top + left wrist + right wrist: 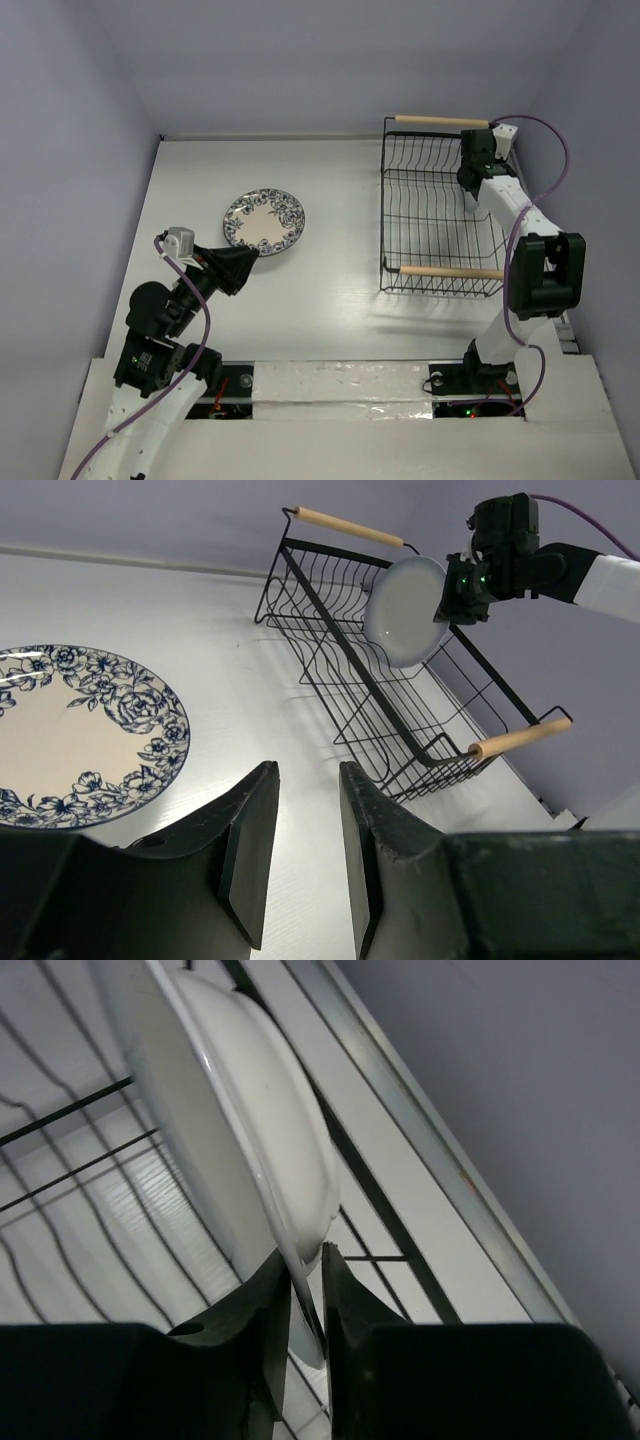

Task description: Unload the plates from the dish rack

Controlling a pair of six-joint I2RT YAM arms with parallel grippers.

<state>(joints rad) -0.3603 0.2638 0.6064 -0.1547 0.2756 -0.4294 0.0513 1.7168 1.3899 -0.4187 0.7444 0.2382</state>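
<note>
On the left side, my left gripper [305,852] hangs low over the table [340,200]. Its jaws stand a little apart, only a narrow gap, and there is nothing between them. Just beside it, toward the back, the blue-patterned plate [264,222] lies flat on the table, well apart from the dish rack [384,215]. I count this plate as unloaded.

On the right, the rack stands near the side wall. My right gripper [305,1270] reaches in at its far end, close to the rear wooden handle. Its fingers are closed tight on the rim of the plain white plate [405,610], which stands on edge, tilted, at that far end. From these views I cannot tell if the lower edge of the plate touches the wires. I see no other plates anywhere in the rack.

So I judge that the step in hand is lifting out the white plate, and it looks to be the last one. The next move needs a straight lift until the plate is clear of the wires and the handle. Then I should carry it left to open table and lay it flat. The grip is only on a thin, smooth rim, so I think it may slip if I turn the wrist fast.

I find no brand, label or readable writing. There are only small green lights on the right wrist.
</note>
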